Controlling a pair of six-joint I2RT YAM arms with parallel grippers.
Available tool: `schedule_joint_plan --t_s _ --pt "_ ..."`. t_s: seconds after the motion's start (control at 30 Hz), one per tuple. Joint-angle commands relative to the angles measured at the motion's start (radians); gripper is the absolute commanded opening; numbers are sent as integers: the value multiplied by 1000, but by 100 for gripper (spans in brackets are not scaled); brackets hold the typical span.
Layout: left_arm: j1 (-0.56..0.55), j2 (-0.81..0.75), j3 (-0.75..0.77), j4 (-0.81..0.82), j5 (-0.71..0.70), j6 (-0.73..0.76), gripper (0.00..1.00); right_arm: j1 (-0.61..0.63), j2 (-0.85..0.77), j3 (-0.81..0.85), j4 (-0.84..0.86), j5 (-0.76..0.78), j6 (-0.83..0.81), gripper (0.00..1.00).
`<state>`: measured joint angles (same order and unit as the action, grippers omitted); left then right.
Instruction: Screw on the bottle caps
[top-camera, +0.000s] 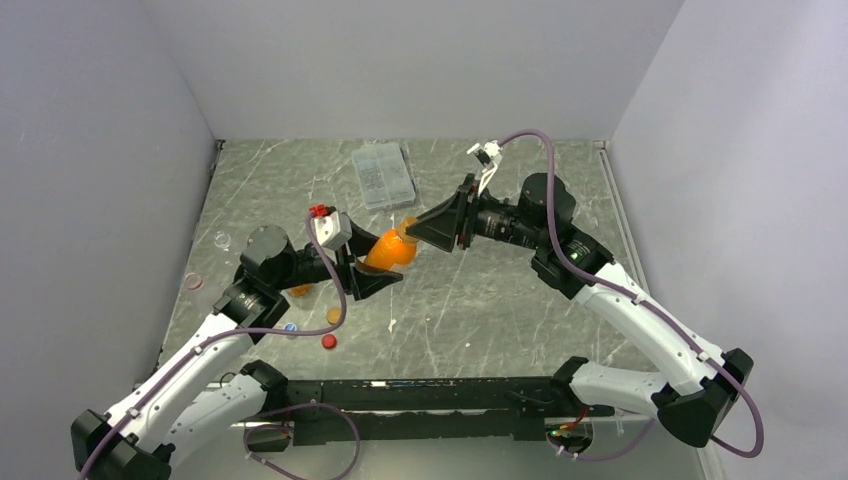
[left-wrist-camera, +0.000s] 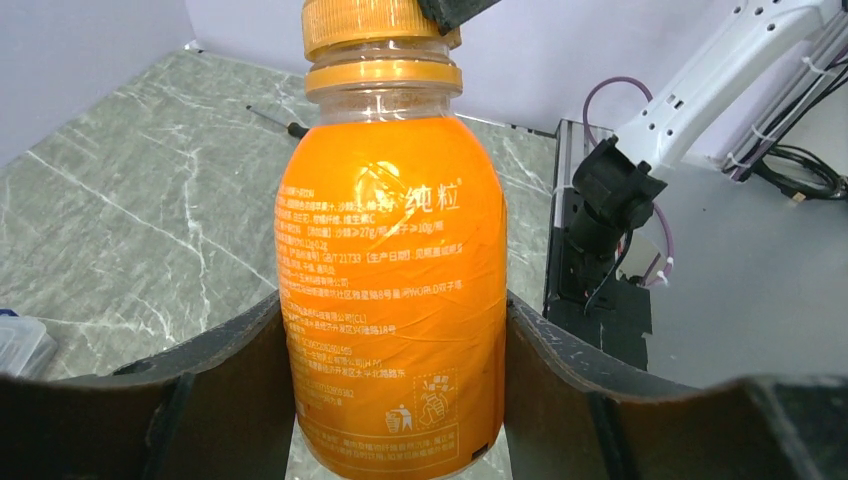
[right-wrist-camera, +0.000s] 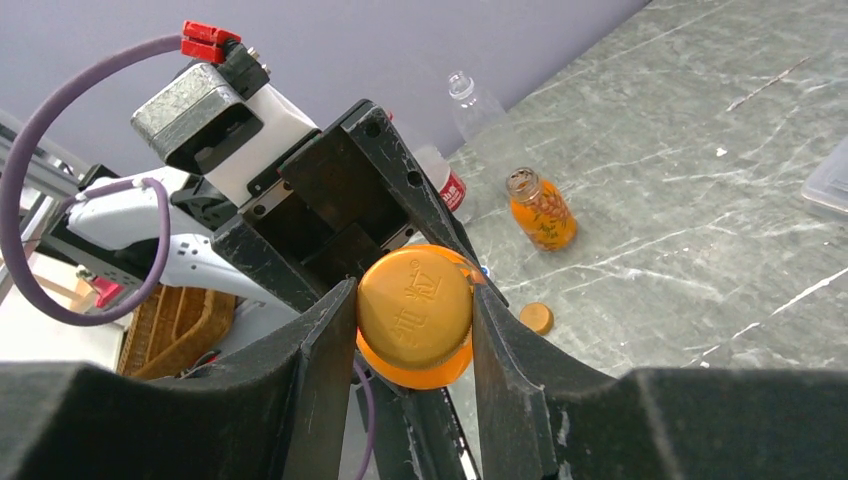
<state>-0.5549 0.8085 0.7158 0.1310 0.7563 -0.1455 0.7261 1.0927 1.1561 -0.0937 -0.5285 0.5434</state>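
An orange bottle (top-camera: 388, 250) (left-wrist-camera: 390, 300) is held off the table, tilted toward the right arm, with my left gripper (top-camera: 368, 277) (left-wrist-camera: 395, 345) shut on its lower body. An orange cap (left-wrist-camera: 365, 25) (right-wrist-camera: 415, 305) sits on its neck, and my right gripper (top-camera: 425, 232) (right-wrist-camera: 413, 312) is shut on that cap from both sides. A smaller orange bottle (right-wrist-camera: 543, 212) (top-camera: 300, 290) stands uncapped on the table. A clear bottle with a red label (right-wrist-camera: 452, 185) is beside it, also uncapped. Loose caps lie near the left arm: orange (top-camera: 334, 315) (right-wrist-camera: 537, 318), red (top-camera: 329, 341), blue (top-camera: 290, 327).
A flat clear compartment box (top-camera: 384, 175) lies at the back centre. Another clear bottle stands near the left wall. A thin screwdriver (left-wrist-camera: 275, 118) lies on the marble table (top-camera: 480, 300). Grey walls close in three sides.
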Motion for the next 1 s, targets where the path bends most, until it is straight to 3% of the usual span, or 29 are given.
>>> schedule_joint_plan --t_s 0.0,0.33,0.5,0.77,0.97 --pt "19 -13 -3 222 -175 -67 0 27 -13 -32 -58 -81 23 35" --pt "18 13 -3 250 -158 -55 0 29 20 -7 -103 -79 9 35" --pt "-4 32 7 267 -239 0 0 30 59 47 -209 20 35 34" --pt "-103 142 83 283 -421 238 0 32 177 210 -452 230 169 31" --pt "-148 225 89 378 -521 318 0 36 260 316 -565 346 231 26"
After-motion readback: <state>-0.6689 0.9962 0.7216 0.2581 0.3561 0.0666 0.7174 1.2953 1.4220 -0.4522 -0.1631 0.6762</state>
